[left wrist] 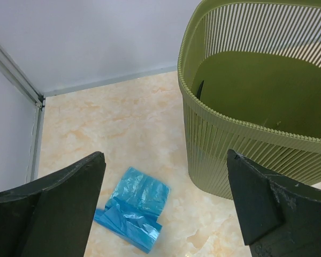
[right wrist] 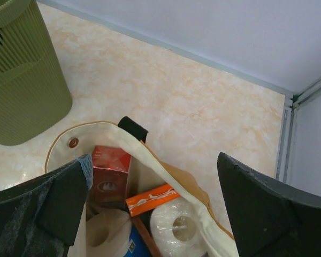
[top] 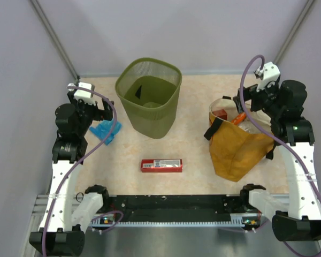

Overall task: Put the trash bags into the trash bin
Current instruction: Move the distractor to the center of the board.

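Trash bags (top: 104, 131): folded blue film, on table at eight o'clock of trash bin (top: 150, 115). Left gripper (left wrist: 165, 160) above them, fingers wide, empty. Right gripper (right wrist: 150, 160) wide over orange sack (top: 235, 152). Step judged: approach. Next: descend, pinch.

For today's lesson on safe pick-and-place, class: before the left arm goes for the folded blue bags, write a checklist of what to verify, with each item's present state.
1. Left gripper open and empty: ok.
2. Folded light-blue plastic trash bags lying free on the beige marbled table, below that gripper: ok.
3. Olive-green mesh trash bin upright, mouth uncovered: ok.
4. Right gripper open and empty, above the mustard-orange sack, away from the bin: ok.
5. More bags hidden inside that sack: cannot tell.
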Action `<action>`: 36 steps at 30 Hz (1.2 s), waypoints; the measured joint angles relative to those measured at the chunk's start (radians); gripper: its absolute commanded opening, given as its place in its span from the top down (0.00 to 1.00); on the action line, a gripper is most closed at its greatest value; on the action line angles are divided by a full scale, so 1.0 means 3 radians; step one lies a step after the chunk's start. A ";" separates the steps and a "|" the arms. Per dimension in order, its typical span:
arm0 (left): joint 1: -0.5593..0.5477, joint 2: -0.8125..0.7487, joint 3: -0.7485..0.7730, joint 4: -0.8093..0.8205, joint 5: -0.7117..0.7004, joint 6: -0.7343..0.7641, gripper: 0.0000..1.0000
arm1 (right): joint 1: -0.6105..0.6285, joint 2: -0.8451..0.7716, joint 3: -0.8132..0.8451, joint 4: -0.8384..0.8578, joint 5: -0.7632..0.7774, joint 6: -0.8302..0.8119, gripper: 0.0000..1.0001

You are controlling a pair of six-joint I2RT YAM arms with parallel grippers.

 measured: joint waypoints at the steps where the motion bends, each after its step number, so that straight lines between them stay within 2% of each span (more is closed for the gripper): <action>1: 0.0000 0.0000 0.0000 0.0001 0.0000 0.0001 0.01 | 0.0000 -0.0003 0.0000 -0.0013 -0.0004 -0.0001 0.01; 18: 0.0000 0.0000 0.0001 -0.0017 -0.0036 0.0065 0.01 | 0.0006 -0.0031 0.0000 -0.0048 -0.0104 -0.0060 0.01; 22: 0.0000 0.0003 0.0004 -0.0113 -0.0075 0.0165 0.01 | 0.0159 -0.0058 0.0027 -0.0132 -0.0094 -0.0159 0.01; 30: 0.0000 0.0003 0.0014 -0.0348 -0.0167 0.0329 0.01 | 0.1129 -0.0046 0.0193 -0.0488 -0.0034 -0.0607 0.02; 36: 0.0000 0.0003 0.0011 -0.0437 -0.0239 0.0376 0.01 | 0.2286 0.0050 -0.0076 -0.0647 0.0209 -0.0913 0.09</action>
